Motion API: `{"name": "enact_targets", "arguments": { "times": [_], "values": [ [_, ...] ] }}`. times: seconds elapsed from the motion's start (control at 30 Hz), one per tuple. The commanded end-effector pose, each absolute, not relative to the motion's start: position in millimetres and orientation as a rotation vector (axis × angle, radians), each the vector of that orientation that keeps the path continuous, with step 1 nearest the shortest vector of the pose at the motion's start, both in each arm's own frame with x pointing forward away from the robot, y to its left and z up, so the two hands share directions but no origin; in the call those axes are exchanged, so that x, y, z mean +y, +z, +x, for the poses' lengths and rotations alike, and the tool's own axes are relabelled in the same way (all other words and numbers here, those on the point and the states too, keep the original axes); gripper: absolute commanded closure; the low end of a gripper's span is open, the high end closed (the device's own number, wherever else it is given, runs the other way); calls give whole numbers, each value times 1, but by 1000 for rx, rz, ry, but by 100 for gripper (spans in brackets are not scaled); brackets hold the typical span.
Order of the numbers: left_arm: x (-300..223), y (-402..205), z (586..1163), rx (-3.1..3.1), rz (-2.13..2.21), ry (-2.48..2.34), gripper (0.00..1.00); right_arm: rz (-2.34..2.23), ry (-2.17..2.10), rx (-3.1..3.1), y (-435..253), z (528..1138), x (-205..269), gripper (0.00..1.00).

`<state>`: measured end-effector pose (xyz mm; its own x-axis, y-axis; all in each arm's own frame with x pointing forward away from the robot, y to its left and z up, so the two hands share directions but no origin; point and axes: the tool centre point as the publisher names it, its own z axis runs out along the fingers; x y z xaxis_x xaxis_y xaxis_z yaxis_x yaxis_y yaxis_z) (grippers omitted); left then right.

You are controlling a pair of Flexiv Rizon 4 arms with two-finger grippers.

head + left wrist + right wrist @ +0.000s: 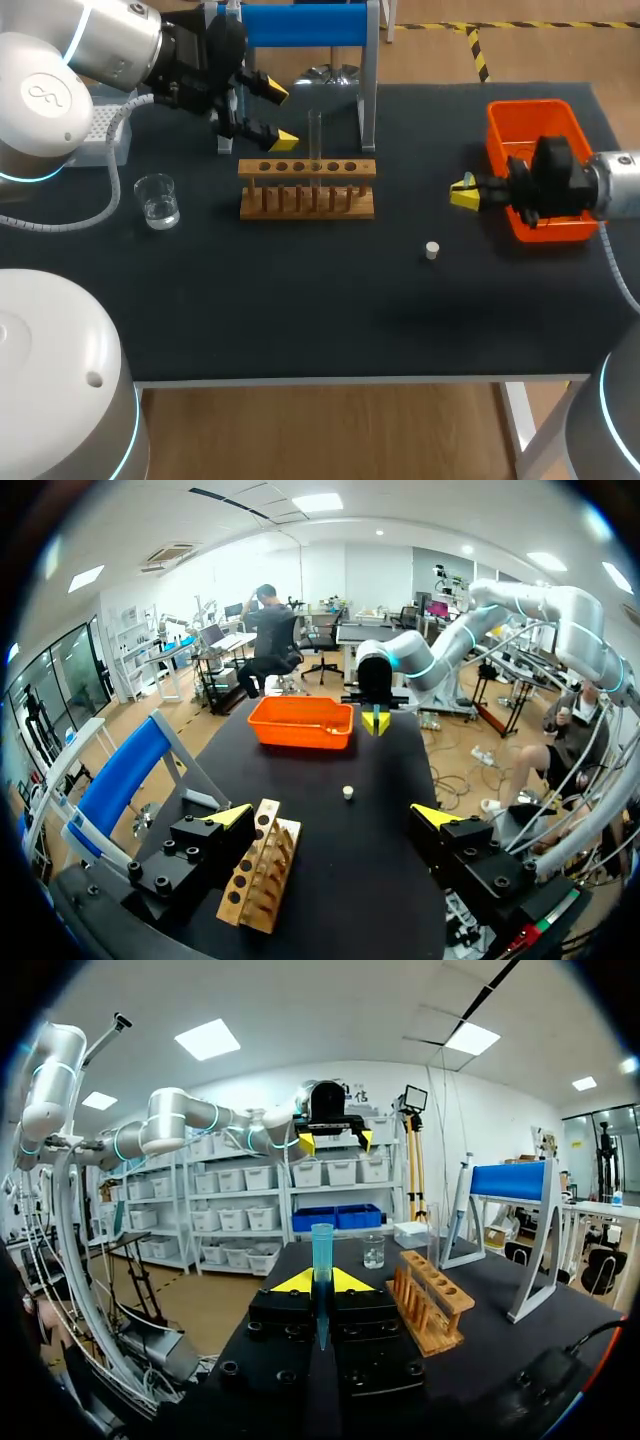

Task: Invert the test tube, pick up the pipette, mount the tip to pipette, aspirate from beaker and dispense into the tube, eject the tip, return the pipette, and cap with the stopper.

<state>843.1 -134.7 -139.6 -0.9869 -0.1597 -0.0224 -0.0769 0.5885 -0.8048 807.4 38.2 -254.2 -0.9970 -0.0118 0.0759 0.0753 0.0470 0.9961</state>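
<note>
At the table's right side, just left of the orange bin (pixel 530 106), the right gripper (pixel 463 192) is closed on a blue pipette tip (pixel 321 1255). A white stopper (pixel 431 250) lies nearer. Far left, the left gripper (pixel 279 113) gapes wide near the test tube (pixel 315 135) standing in the wooden rack (pixel 307 190); the beaker (pixel 157 200) sits further left.

Wooden rack (pixel 307 188) on the black tabletop (pixel 330 310), midway along, toward the far edge. Blue-topped stand (pixel 300 22) just behind it, at the far edge. Orange bin (pixel 530 115) near the far right corner. Pale box (pixel 105 135) by the left edge, partly hidden.
</note>
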Motion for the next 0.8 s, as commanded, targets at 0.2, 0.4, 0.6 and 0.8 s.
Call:
{"name": "enact_targets", "arguments": {
  "times": [0.2, 0.4, 0.6, 0.8],
  "values": [
    [-134, -138, 843, 2723, -203, -1366, 0, -68, -2122, -2230, -253, 807, 37, 100],
    [-134, -138, 843, 2723, -203, -1366, 0, -68, -2122, -2230, -253, 807, 37, 100],
    [-134, -138, 843, 2723, -203, -1366, 0, -68, -2122, -2230, -253, 807, 37, 100],
    [-87, -142, 887, 2555, -421, -1350, 0, -68, -2122, -2230, -253, 807, 37, 100]
  ]
}}
